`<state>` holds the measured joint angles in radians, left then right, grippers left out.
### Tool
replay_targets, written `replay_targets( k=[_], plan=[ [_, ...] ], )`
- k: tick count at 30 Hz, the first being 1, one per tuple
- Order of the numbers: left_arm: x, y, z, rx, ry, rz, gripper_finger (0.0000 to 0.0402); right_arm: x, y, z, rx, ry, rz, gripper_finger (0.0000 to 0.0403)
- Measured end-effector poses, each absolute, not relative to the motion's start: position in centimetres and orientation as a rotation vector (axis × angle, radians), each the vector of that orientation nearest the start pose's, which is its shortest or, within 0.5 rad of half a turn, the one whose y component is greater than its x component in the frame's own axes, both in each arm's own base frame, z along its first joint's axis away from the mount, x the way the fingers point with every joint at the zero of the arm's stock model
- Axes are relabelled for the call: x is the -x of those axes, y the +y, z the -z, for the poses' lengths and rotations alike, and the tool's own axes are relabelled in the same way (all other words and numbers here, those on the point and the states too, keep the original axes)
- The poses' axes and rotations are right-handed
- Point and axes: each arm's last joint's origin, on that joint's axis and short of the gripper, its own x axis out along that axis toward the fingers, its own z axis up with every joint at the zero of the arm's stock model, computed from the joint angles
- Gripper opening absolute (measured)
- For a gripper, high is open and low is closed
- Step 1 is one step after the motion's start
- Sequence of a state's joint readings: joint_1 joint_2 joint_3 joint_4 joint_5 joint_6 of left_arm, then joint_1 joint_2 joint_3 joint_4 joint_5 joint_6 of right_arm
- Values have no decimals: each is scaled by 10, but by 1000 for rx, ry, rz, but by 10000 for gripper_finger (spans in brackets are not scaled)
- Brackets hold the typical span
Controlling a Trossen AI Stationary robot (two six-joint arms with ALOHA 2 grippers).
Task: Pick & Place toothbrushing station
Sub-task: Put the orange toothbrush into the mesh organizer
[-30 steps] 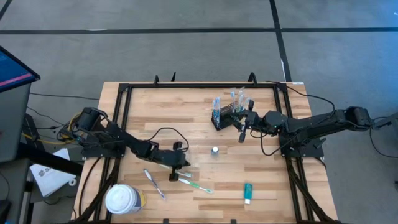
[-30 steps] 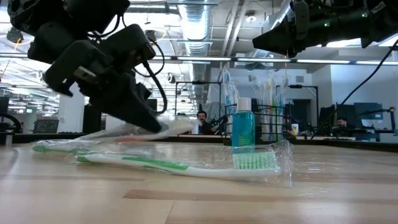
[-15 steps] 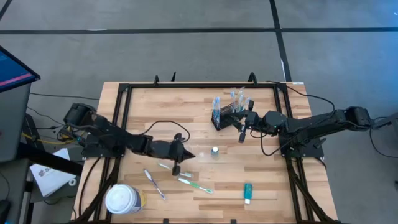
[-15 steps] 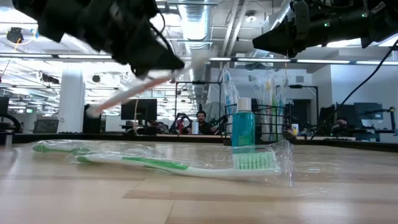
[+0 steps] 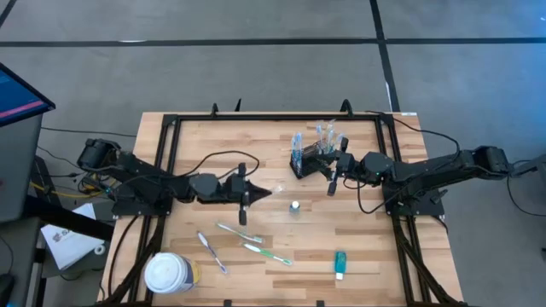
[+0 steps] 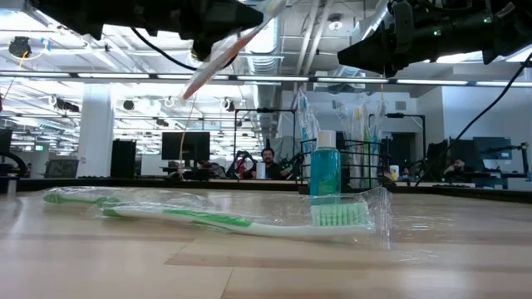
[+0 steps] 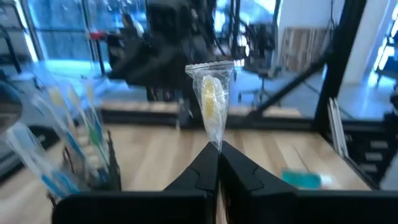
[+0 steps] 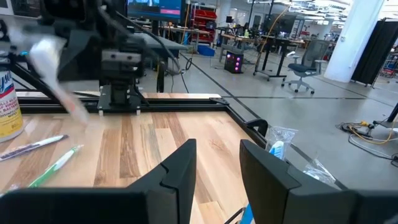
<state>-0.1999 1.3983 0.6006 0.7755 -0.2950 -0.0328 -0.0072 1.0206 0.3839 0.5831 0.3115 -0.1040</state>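
From above, the left gripper (image 5: pixel 256 193) was seen clamped on a wrapped toothbrush (image 5: pixel 271 190) mid-table, short of the caddy (image 5: pixel 311 158); the right gripper (image 5: pixel 334 181), jaws partly apart and empty, was parked beside that caddy. At table height, a green toothbrush (image 6: pixel 241 221) was spotted lying flat. Through the left wrist, the wrapper (image 7: pixel 212 93) was gripped upright between closed fingers (image 7: pixel 199 171).

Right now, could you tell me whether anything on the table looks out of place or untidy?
Yes. Three wrapped toothbrushes and a small teal tube lie scattered flat on the wooden table's near half, apart from the black wire-mesh caddy. The left gripper, shut, holds a fourth wrapped toothbrush in the air. Nothing looks spilled or damaged.
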Motion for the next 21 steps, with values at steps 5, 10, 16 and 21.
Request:
replay_targets(
  k=[5,10,16,21],
  plan=[
    [-282,-36,-236,36,-64,-97,0,-210,-10,-226,110,64,304,113],
    [-283,-25,-243,43,-133,-91,0,-211,-8,-231,103,8,239,113],
    [-284,-15,-249,48,-218,-89,0,-211,-7,-233,86,-12,214,113],
    [-292,-9,-250,47,-256,-100,0,-211,-7,-235,73,-36,211,113]
  ],
)
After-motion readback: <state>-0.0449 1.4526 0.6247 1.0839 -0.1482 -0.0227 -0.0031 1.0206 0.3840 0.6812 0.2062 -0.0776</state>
